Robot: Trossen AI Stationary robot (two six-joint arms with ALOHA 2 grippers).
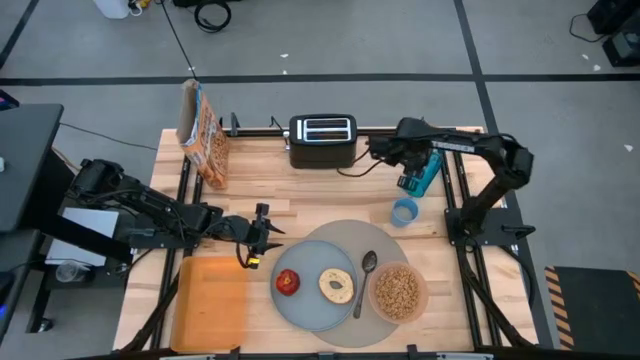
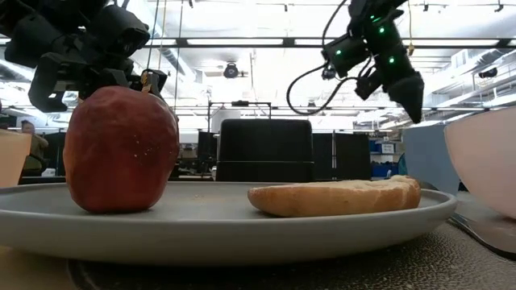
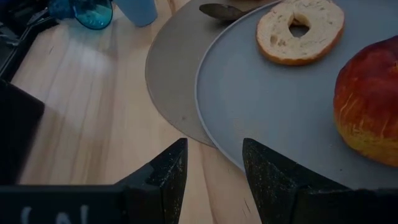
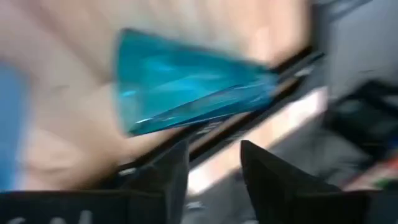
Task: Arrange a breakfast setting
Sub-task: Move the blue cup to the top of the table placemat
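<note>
Wooden counter (image 1: 300, 190) holds the breakfast plate (image 1: 310, 305); at its far right edge the teal tumbler (image 1: 428, 172) lies tipped, mouth toward the slightly spread, empty right hand (image 1: 410, 182), the nearer one.

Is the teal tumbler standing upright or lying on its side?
On its side. The teal tumbler lies stretched along the table's right edge in the high view, beside an upright light-blue cup.

The mat (image 1: 345, 240) lies near the counter's (image 1: 330, 190) front edge. On it sit the plate (image 1: 312, 305) at left, bearing the fruit (image 1: 288, 282) left of the bagel (image 1: 336, 285), then the spoon (image 1: 364, 280), then the bowl (image 1: 400, 292) of cereal (image 1: 398, 290). The tray (image 1: 210, 300) lies left of the mat, the toaster (image 1: 322, 140) behind it.
</note>
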